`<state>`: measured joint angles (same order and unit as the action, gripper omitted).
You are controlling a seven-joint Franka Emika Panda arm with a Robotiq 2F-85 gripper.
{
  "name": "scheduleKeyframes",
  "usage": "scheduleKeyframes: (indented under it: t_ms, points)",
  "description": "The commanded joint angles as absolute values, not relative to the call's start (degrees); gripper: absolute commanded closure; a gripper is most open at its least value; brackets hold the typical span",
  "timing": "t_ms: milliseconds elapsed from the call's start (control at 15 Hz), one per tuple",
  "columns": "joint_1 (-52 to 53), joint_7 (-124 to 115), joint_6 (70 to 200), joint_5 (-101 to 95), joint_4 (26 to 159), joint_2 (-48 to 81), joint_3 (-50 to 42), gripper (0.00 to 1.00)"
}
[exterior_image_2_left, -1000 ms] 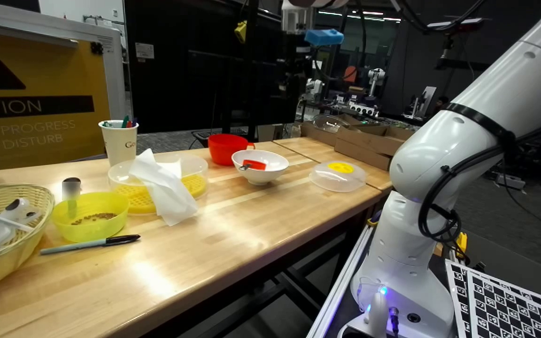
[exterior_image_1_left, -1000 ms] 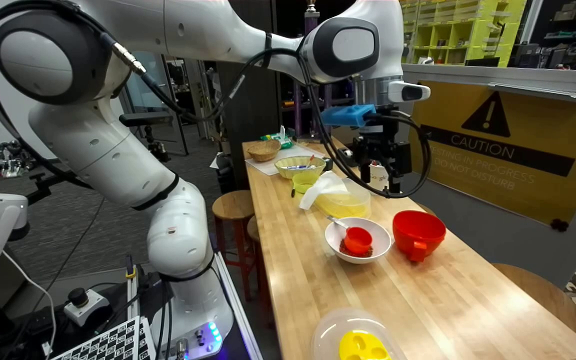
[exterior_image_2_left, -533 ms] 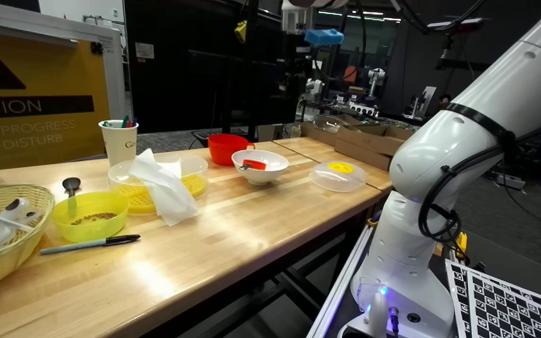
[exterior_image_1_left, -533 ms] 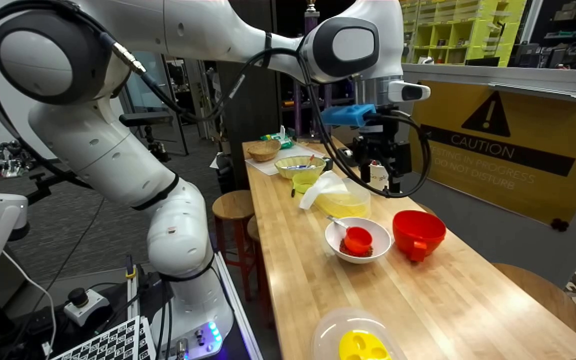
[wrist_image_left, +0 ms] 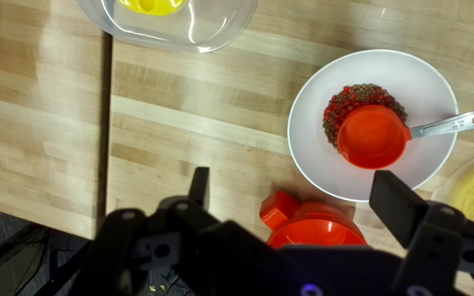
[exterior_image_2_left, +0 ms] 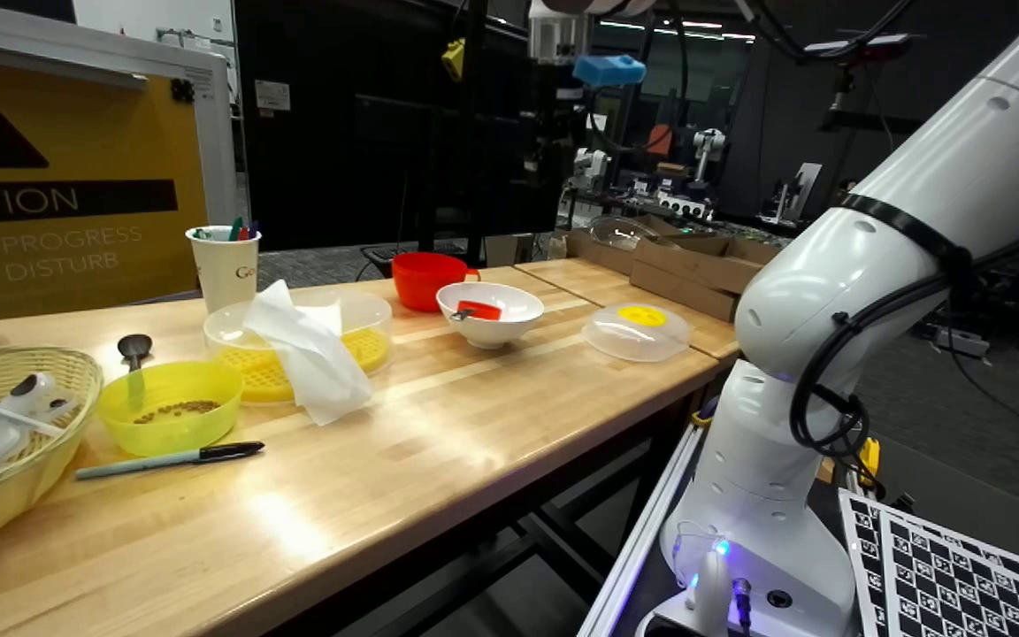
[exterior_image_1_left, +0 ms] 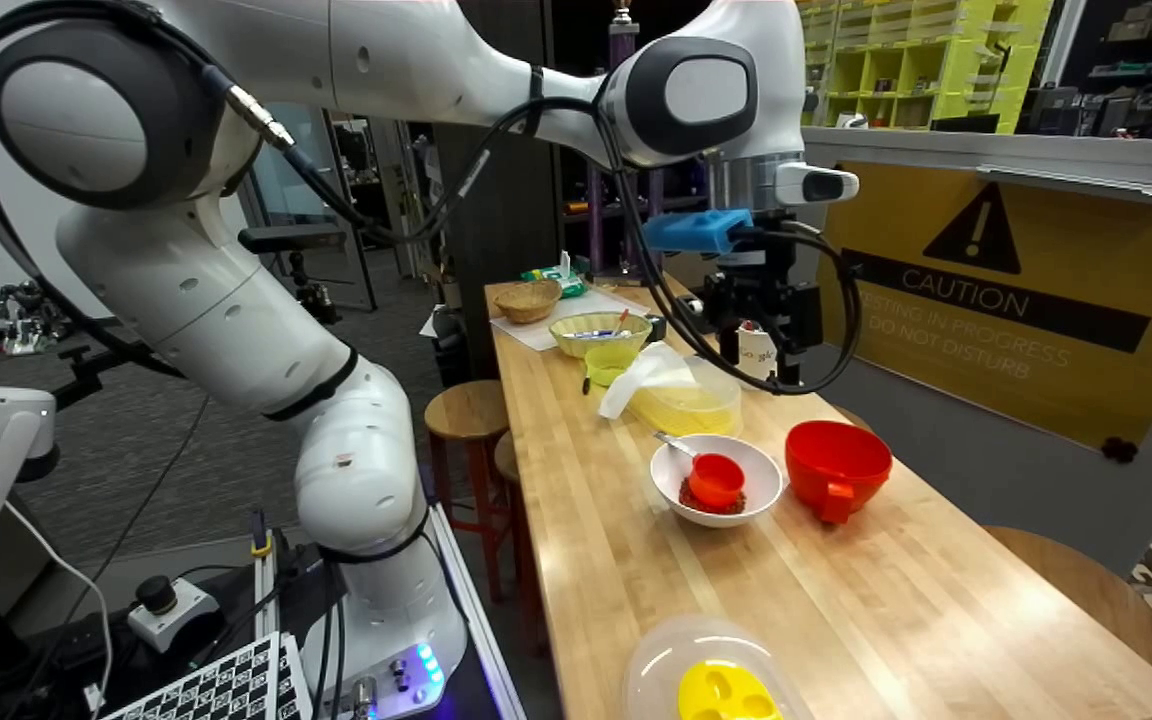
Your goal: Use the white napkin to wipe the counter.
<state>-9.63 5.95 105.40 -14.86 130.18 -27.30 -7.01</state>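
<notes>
Arm [exterior_image_1_left: 481, 75] barely shifted; fingers [wrist_image_left: 397, 207] wide.
Room between lid [exterior_image_2_left: 636, 333], bowl [wrist_image_left: 420, 94] and tabletop [exterior_image_2_left: 509, 407] edge; red cup [exterior_image_1_left: 838, 465] beside bowl, napkin [exterior_image_2_left: 306, 354] draped over tub [exterior_image_2_left: 377, 318].

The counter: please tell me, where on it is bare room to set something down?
One bare patch lies between the white bowl, mug, dome and tabletop gap. Another runs along the edge of the counter facing the arm, from pen to dome. Crowded: around the napkin, tub, yellow bowl and paper cup.
</notes>
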Motion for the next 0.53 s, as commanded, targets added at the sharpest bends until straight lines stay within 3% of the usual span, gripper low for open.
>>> scheduleKeyframes:
  t_ms: [0, 467]
  points:
    - [-8.1, 10.7, 105.1, -14.4, 130.4, -27.5, -8.6, 0.0]
    - [-8.1, 11.3, 106.8, -14.1, 131.4, -28.0, -9.2, 0.0]
